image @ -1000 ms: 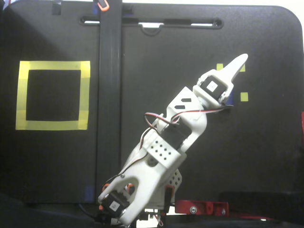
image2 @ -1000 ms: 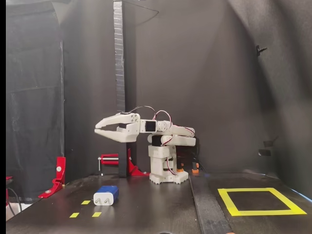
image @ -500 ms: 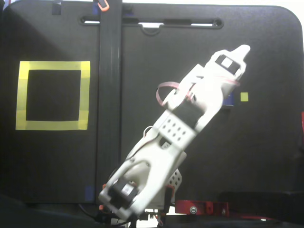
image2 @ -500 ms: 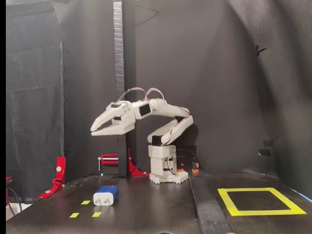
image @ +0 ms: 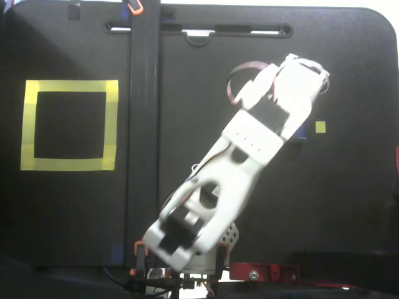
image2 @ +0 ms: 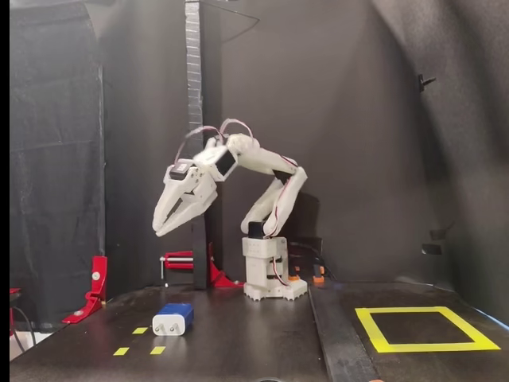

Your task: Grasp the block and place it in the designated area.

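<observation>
The white end effector (image2: 161, 228) is hanging in the air with its fingers closed and nothing between them, above the blue block (image2: 173, 318), which is lying on the black tabletop (image2: 238, 342). The yellow-taped designated area (image2: 425, 329) is sitting well apart, unoccupied.

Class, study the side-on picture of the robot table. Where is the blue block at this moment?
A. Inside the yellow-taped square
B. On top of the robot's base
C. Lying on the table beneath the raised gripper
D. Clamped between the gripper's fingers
C. In a fixed view the block lies on the table, with the gripper closed in the air above it and the designated area empty off to the right.
</observation>
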You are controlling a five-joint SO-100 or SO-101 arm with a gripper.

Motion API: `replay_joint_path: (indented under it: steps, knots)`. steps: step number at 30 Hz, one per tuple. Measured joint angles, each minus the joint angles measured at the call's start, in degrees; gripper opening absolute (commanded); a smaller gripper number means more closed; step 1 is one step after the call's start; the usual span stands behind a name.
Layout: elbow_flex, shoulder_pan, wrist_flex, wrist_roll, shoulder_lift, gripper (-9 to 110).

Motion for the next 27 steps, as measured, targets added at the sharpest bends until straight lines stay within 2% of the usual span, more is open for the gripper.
replay_joint_path:
  steps: [10, 27]
  knots:
    - [-10.3, 1.1, 17.2, -0.3, -9.8, 0]
    - [-19.1, 2.5, 25.2, -3.3, -27.7, 0]
